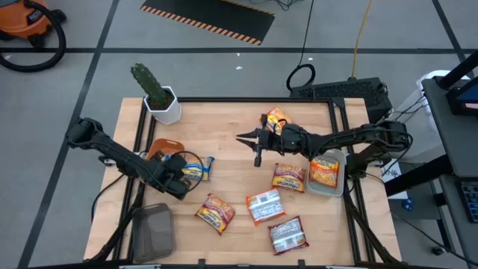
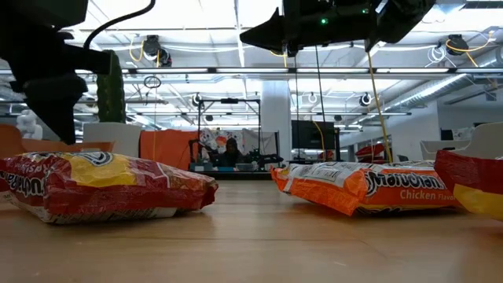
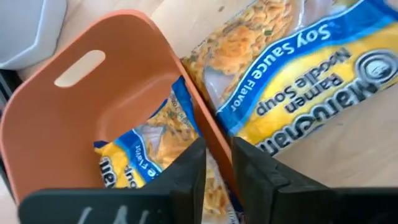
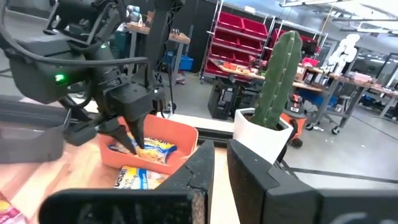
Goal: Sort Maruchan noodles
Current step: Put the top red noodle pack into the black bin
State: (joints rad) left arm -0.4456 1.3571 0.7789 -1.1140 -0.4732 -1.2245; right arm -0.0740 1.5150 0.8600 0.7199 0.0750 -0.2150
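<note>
A blue and yellow packet (image 3: 311, 81), seen by the left wrist camera, reads "Maruchan Ramen Noodle Soup" and "Soy Sauce Flavor". In the low view, an orange packet (image 2: 369, 187) on the bench shows "Chicken" beneath upright brand lettering.

Pale wood surface (image 1: 231, 119), smooth, with visible grain and a faint sheen. Crinkly, glossy plastic film on the noodle packets (image 1: 267, 205) scattered across it. Smooth matt orange plastic for the bowl (image 3: 93, 106) beside the white pot (image 1: 166, 107), itself smooth and faceted. Translucent plastic tray (image 1: 340, 183) at the surface's edge. Matt black, hard-looking fingers (image 3: 255, 177) on the left pincer (image 3: 216, 171).
</note>
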